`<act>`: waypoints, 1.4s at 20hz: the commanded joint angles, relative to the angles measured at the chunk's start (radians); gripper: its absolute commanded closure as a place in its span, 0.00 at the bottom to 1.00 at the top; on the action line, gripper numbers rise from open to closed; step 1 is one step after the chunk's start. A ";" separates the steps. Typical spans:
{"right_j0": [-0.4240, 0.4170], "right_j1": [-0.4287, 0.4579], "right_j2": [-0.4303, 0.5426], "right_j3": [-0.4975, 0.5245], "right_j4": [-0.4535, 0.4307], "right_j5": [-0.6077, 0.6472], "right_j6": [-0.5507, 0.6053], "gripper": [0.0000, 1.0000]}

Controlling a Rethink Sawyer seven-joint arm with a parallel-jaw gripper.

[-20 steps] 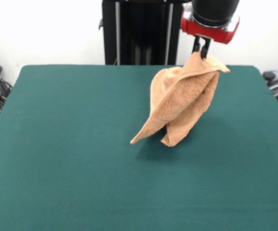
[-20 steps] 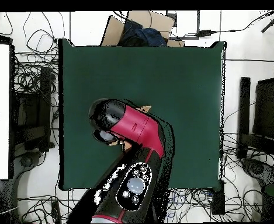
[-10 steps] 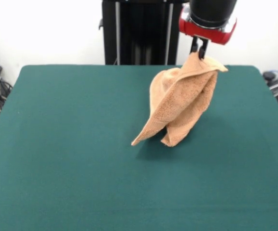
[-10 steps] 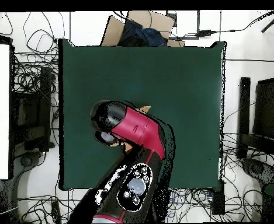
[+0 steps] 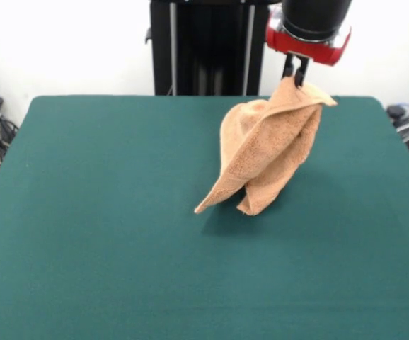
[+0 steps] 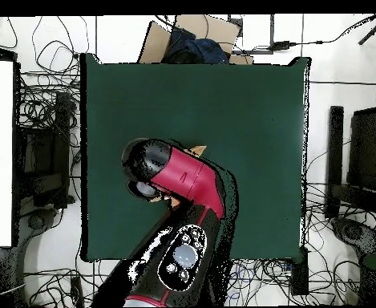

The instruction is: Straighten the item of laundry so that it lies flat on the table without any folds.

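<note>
Arm (image 6: 187,188): red and black, comes down from above in the front view; in the overhead view it covers most of the towel and part of the counter's near side.
Gripper (image 5: 296,71): hangs above the counter's far right part in the front view, under a red collar on a black wrist.
Fingers (image 5: 289,67): two thin black ones, closed tight on the top corner of the towel, with no gap to be seen between them and the cloth.
Towel (image 5: 265,152): peach-orange terry cloth, held up by one corner and hanging in a loose cone with deep folds. Its upper part is bunched just under the fingers, with a short flap sticking out to the right.
Towel's lower end: two points reach down to the counter, a long one slanting to the left and a shorter one just beside it to the right; whether they touch the felt or hang just over it I cannot tell.
Towel from overhead: only small peach bits show on both sides of the arm.
Shadow: a dark patch lies on the felt below and to the right of the towel in the front view.
Counter (image 5: 105,234): large, covered in dark green felt, much wider than the towel.
Floor (image 6: 30,120): white, with tangled black cables round the counter in the overhead view.
</note>
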 commanded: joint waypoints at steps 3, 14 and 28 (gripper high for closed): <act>0.002 -0.008 0.056 0.060 -0.033 -0.050 0.204 1.00; 0.011 -0.007 0.049 0.026 -0.032 -0.010 0.228 1.00; 0.011 -0.012 0.054 0.038 -0.034 -0.035 0.210 1.00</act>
